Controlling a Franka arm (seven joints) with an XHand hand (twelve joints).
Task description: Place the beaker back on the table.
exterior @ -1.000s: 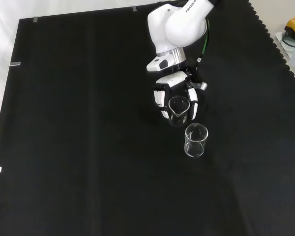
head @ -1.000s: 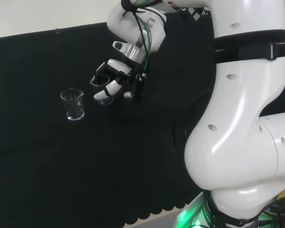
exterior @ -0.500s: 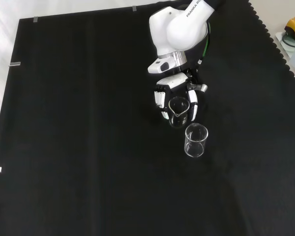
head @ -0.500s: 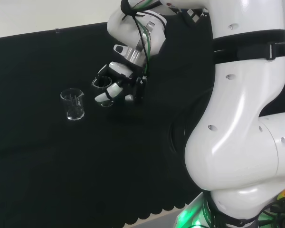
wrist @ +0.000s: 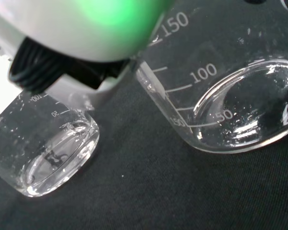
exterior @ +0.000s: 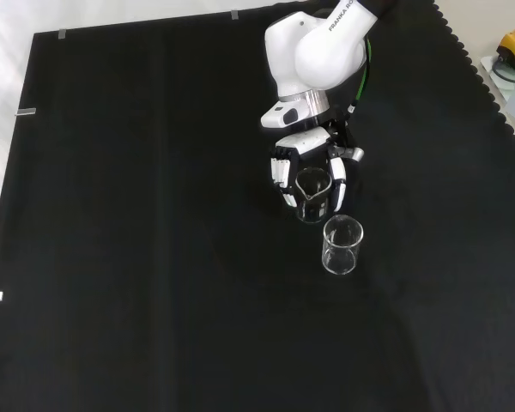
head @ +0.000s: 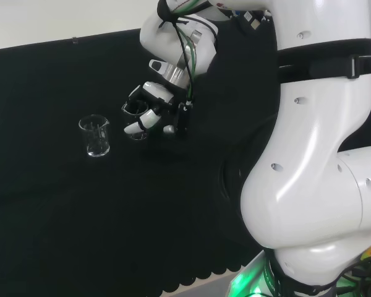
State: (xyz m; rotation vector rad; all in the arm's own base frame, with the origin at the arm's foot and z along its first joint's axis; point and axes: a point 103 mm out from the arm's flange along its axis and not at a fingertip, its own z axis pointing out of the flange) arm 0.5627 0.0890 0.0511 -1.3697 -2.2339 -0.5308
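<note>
Beaker (exterior: pixel 312 196): clear glass with a pouring lip, upright, enclosed by the hand (exterior: pixel 310 169), whose black and white fingers (exterior: pixel 280 174) are curled down one side of it while the others close on the opposite side. In the front view the beaker sits below the white wrist link, roughly mid-bench and toward the right. In the head view the hand (head: pixel 153 110) is left of the arm's large white links, and the held beaker (head: pixel 133 117) shows as a faint rim and base between the fingertips. Whether its base is touching the black cloth of the bench (exterior: pixel 137 257) cannot be determined from these views.

Second beaker (exterior: pixel 342 245): also clear, upright, standing free on the cloth just beside the held one (below and slightly right of it in the front view; to its left in the head view (head: pixel 94 136)). The two are close but not touching.

Wrist view: both glass bases appear with printed graduation marks, the nearer (wrist: pixel 230 96) large, the other (wrist: pixel 43 153) smaller, dark cloth between them.
</note>
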